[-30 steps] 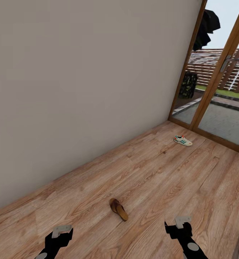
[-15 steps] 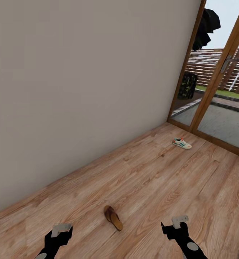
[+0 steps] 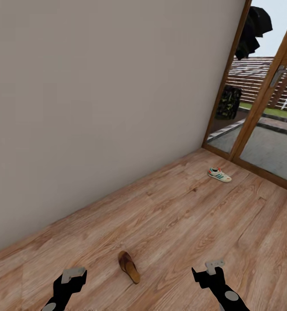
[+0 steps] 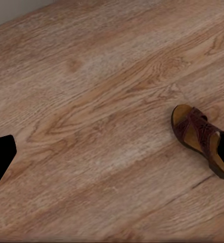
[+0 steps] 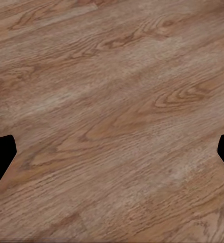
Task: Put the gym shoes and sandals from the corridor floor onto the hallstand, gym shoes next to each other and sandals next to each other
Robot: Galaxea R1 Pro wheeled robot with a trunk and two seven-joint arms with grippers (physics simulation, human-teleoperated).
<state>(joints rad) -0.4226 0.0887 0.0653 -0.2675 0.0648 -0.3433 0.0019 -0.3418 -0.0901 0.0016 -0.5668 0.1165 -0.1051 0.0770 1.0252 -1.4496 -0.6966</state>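
Nearer and further left the sandal (image 3: 129, 267) is now seen, the view having shifted; both grippers (image 3: 70, 276) (image 3: 210, 270) are spread wide, nothing grasped, so pickup is judged next.

black arms (image 3: 63, 291) (grey caps)

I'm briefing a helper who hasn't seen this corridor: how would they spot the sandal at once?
Start at the plain beige wall and look down to the wood-plank corridor floor. The sandal lies flat there, nearest the robot, between its two arms. It is brown and open with a tan footbed, unlike the white, green-striped gym shoe far off by the glass door.
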